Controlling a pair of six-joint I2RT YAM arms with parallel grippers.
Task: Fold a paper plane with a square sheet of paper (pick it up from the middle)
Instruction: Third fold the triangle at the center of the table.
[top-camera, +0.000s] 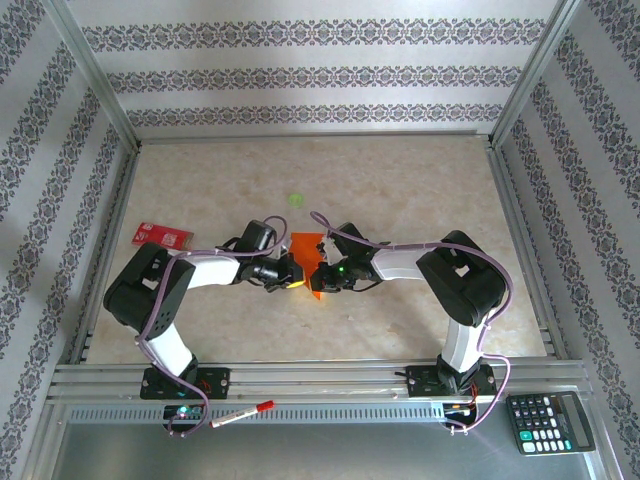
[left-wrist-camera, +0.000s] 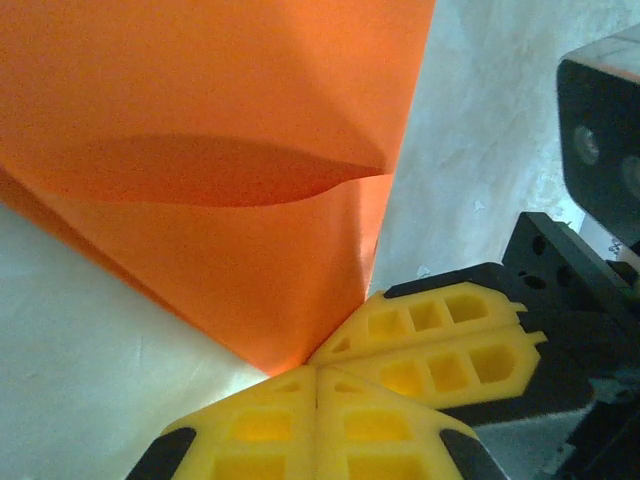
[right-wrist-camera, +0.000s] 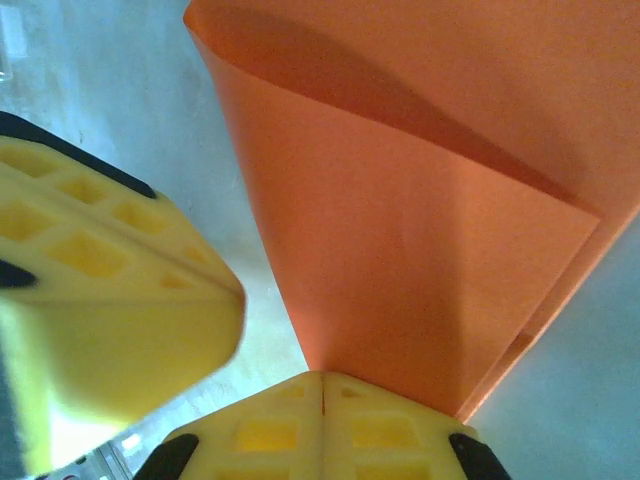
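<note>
Top view: the left gripper (top-camera: 292, 277) and right gripper (top-camera: 320, 275) meet tip to tip, with the paper (top-camera: 305, 248) rising from between them. A red card (top-camera: 161, 236) lies well left of the fingers, its white print too small to read.

Left wrist view: the left fingers (left-wrist-camera: 260, 430) are pressed together on the paper's lower corner, and the right fingers (left-wrist-camera: 440, 350) are just beside them.

Right wrist view: the right fingers clamp the paper too. A folded-over layer shows here.

The paper (top-camera: 305, 246) sits mid-table (top-camera: 420, 190), the left gripper (top-camera: 290, 275) touching its left and the right gripper (top-camera: 320, 272) its right. Behind it lies a spot (top-camera: 295, 200); well left, a card (top-camera: 161, 236); near right, a calculator (top-camera: 548, 420).
</note>
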